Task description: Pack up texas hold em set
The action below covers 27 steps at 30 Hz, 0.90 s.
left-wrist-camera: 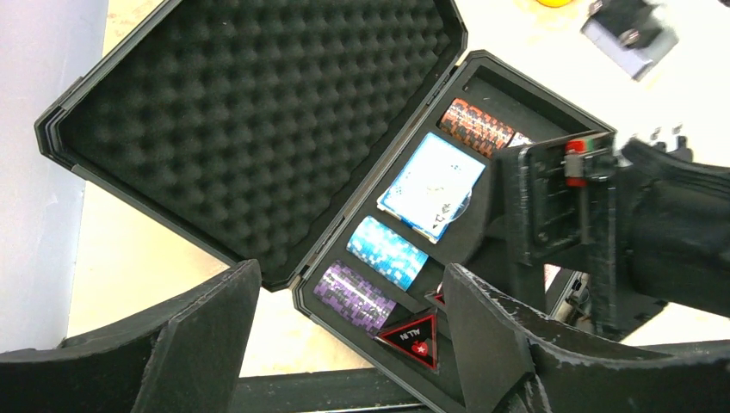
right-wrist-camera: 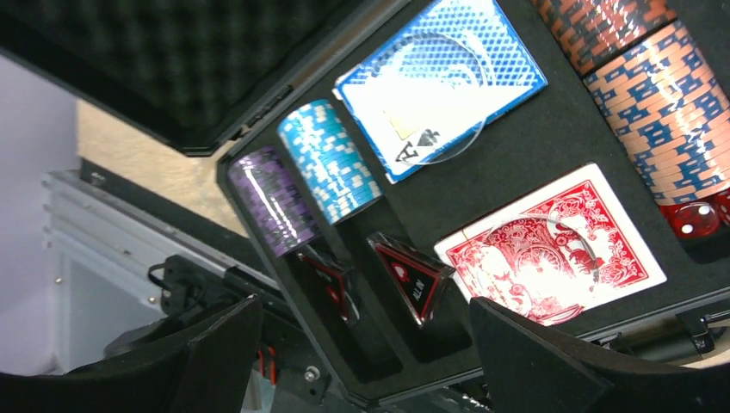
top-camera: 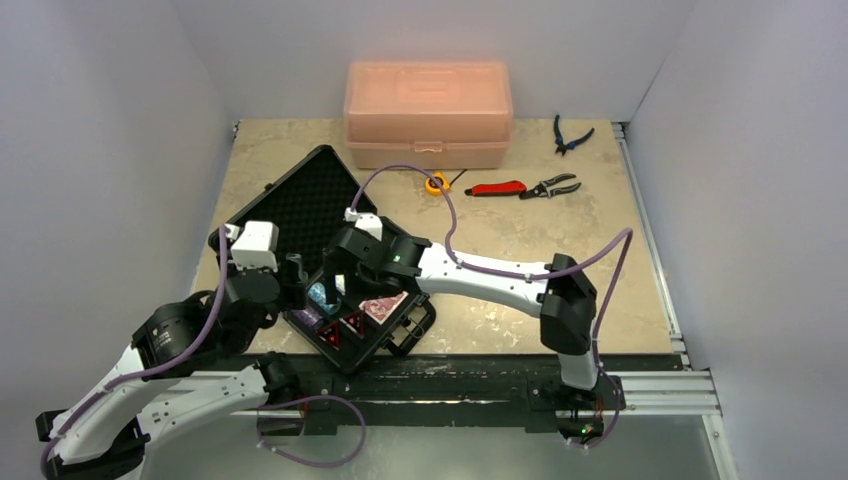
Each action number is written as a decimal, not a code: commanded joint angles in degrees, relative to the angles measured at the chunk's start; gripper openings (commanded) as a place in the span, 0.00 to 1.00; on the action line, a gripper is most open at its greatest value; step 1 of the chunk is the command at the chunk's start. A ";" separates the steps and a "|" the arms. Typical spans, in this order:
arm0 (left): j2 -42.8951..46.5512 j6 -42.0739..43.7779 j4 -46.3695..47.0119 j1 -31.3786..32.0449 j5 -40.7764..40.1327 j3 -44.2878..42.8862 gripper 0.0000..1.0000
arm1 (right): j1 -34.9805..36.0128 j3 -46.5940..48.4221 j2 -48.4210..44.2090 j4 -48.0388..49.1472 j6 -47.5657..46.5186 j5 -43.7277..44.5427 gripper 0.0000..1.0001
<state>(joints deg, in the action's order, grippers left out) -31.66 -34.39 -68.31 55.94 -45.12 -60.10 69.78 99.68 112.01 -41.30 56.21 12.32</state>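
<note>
The black case [top-camera: 262, 214] sits open on the counter [top-camera: 500, 290] at its near left (chip stacks [right-wrist-camera: 327, 159], blue deck [right-wrist-camera: 439, 86] and red deck [right-wrist-camera: 551, 245] in the tray), with the left hand [left-wrist-camera: 349, 271] and the right hand [right-wrist-camera: 363, 310] poised above it, both spread wide and holding nothing.

The space is being closed in on three sides by plain, pale grey walls: a back wall [top-camera: 430, 30], a left wall [top-camera: 90, 150] and a right wall [top-camera: 760, 150], all being lit evenly, with only soft shading. Between them a table [top-camera: 620, 300] with a beige, marbled top is being shown in bright light. Its right edge is being bordered by a silver metal rail [top-camera: 655, 250], and its near edge by a black rail [top-camera: 460, 385]. Below that, a dull grey surface [top-camera: 470, 450], possibly the floor, is being seen only dimly. In the left wrist view the table is being washed out almost to white.
</note>
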 commanded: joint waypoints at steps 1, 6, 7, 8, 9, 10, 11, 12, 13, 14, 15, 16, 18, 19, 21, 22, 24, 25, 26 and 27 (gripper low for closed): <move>-1.26 0.97 1.48 0.13 0.50 0.15 0.79 | 0.52 -3.38 -5.45 6.36 -3.92 -0.42 0.95; -2.18 1.17 1.61 0.13 0.56 0.24 0.83 | 0.53 -8.61 -9.07 8.71 -4.00 1.10 0.96; -2.34 1.29 1.68 0.13 0.46 0.20 0.83 | 0.53 -9.66 -9.70 8.36 -3.67 1.50 0.96; -2.55 1.31 1.61 0.13 0.41 0.24 0.84 | 0.53 -10.85 -10.35 8.22 -3.31 1.52 0.96; -2.72 1.35 1.58 0.13 0.30 0.16 0.84 | 0.53 -12.22 -11.07 8.35 -2.96 1.23 0.96; -2.85 1.42 1.58 0.13 0.15 0.16 0.84 | 0.53 -13.82 -11.86 8.65 -2.62 1.08 0.95; -3.02 1.39 1.55 0.13 -0.03 0.23 0.84 | 0.53 -16.05 -12.56 8.96 -2.21 1.19 0.95; -3.20 1.41 1.49 0.13 -0.17 0.22 0.84 | 0.53 -17.67 -13.38 9.15 -1.73 1.35 0.94; -3.29 1.38 1.52 0.13 -0.28 0.24 0.84 | 0.53 -19.49 -14.12 9.32 -1.19 1.58 0.94; -3.57 1.36 1.50 0.14 -0.43 0.24 0.84 | 0.53 -21.46 -15.15 9.64 -0.59 1.75 0.94; -3.74 1.37 1.44 0.14 -0.55 0.24 0.84 | 0.53 -23.46 -16.21 10.18 -0.02 1.77 0.94; -4.02 1.37 1.39 0.13 -0.56 0.24 0.84 | 0.53 -25.62 -17.97 10.76 0.64 1.88 0.94; -4.61 1.76 1.79 0.13 -0.50 0.40 0.86 | 0.53 -30.24 -21.11 12.48 1.64 2.15 0.94; -4.92 1.97 1.84 0.13 -0.47 0.42 0.87 | 0.53 -32.16 -22.60 13.01 2.16 2.51 0.94; -5.81 2.21 1.93 0.13 -0.68 0.49 0.88 | 0.53 -36.11 -25.44 13.62 3.20 3.33 0.94; -6.19 2.32 1.95 0.13 -0.92 0.43 0.88 | 0.53 -37.87 -26.70 13.81 3.90 3.42 0.94; -6.91 2.62 2.09 0.13 -1.09 0.42 0.88 | 0.53 -41.27 -28.90 14.46 5.14 3.47 0.94; -7.26 2.79 2.14 0.13 -1.06 0.42 0.87 | 0.53 -42.80 -29.80 14.75 5.71 3.65 0.94; -7.54 2.92 2.26 0.09 -1.05 0.42 0.87 | 0.51 -44.15 -30.49 14.88 6.36 3.98 0.94; -7.78 3.05 2.36 0.05 -1.10 0.46 0.86 | 0.45 -45.47 -31.15 15.12 6.90 4.33 0.94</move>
<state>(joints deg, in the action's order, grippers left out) -38.44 -33.19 -68.16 55.94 -44.80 -60.07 70.08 58.24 83.88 -28.97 59.33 13.93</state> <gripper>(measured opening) 0.870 0.939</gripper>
